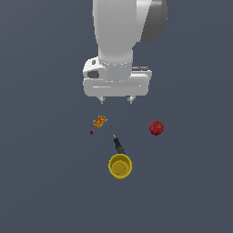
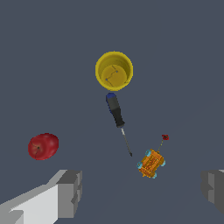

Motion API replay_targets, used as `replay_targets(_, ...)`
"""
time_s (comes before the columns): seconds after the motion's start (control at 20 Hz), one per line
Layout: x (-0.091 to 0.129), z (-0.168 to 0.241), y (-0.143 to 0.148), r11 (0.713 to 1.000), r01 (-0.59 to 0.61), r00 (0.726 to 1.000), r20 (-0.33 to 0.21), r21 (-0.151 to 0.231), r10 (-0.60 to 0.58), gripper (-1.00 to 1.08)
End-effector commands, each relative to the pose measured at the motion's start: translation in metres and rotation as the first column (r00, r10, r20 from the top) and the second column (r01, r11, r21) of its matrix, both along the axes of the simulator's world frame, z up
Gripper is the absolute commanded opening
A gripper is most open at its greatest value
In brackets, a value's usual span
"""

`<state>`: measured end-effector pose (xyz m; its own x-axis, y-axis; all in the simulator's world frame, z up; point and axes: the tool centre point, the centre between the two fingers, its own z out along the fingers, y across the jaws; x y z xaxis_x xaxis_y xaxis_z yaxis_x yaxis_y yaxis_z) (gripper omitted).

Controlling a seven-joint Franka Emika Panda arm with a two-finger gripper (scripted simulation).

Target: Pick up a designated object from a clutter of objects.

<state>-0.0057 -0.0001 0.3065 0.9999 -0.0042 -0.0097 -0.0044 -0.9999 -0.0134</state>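
Dark-red dot: a very small speck is seen lying on the ground, slightly towards the exterior view's left of centre.
Dot in the wrist view: a short thin dark line is seen joined to it; its exact shape cannot be made out.
Ground surface: a flat, uniform slate-grey plane is shown filling both views, unmarked.

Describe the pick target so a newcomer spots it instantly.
Start at the yellow cup; the black-handled tool beside it points its thin tip toward a small orange block. It is blocky with pale blue specks, a little smaller than the red apple.
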Motion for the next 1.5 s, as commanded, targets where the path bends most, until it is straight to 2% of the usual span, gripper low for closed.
replay_targets(0.0, 0.0, 0.0, 0.0, 1.0, 0.0, 1.0, 0.0, 0.0, 0.0, 1.0)
replay_targets(0.4, 0.006, 0.022, -0.014, 0.998, 0.051, 0.997, 0.049, 0.023, -0.052, 1.0)
replay_targets(0.75, 0.006, 0.016, -0.016, 0.998, 0.06, 0.997, 0.048, 0.024, -0.061, 1.0)
replay_targets(1.1, 0.005, -0.015, -0.028, 0.993, 0.116, 0.992, 0.043, 0.027, -0.117, 1.0)
replay_targets(1.45, -0.004, -0.073, -0.049, 0.975, 0.22, 0.975, 0.032, 0.028, -0.221, 1.0)
